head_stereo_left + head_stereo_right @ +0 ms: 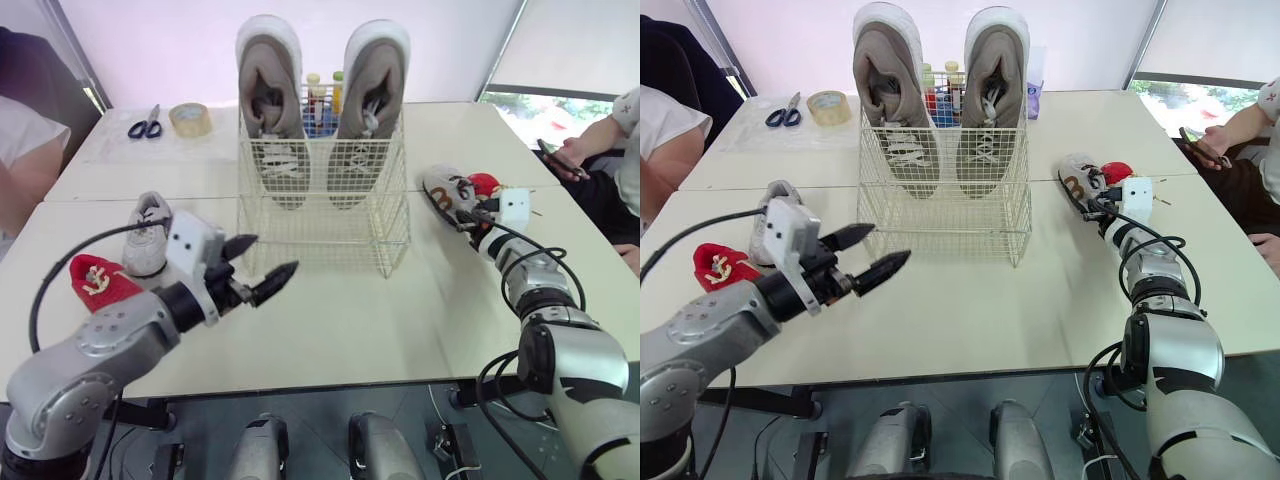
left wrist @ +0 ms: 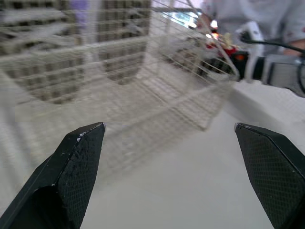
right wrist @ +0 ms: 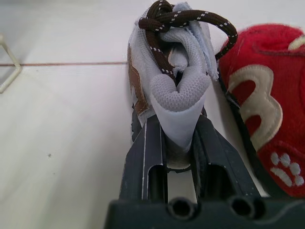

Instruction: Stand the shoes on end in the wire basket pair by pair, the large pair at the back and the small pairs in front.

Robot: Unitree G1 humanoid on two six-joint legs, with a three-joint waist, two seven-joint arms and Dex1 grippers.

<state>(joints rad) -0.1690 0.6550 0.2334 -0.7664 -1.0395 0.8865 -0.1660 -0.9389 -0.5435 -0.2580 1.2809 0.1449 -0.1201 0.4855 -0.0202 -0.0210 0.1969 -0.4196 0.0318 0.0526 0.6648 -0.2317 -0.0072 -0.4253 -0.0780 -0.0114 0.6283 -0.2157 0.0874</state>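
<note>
The white wire basket [image 1: 325, 215] stands mid-table. Two large grey shoes [image 1: 272, 90] [image 1: 368, 90] stand on end side by side along its back. My left gripper [image 1: 272, 254] hovers open and holds nothing, just in front of the basket's left corner. To its left, a small grey shoe [image 1: 148, 235] and a small red shoe [image 1: 98, 278] lie on the table. On the right, my right gripper [image 3: 178, 138] is shut on the heel of a small grey shoe with brown laces [image 3: 178, 90]. That shoe rests on the table beside another red shoe [image 3: 267, 119].
Scissors [image 1: 146, 124] and a roll of tape [image 1: 190, 118] lie at the far left of the back table. Bottles [image 1: 320, 95] stand behind the basket. One person sits at the left edge [image 1: 25, 150], another at the right [image 1: 610, 150].
</note>
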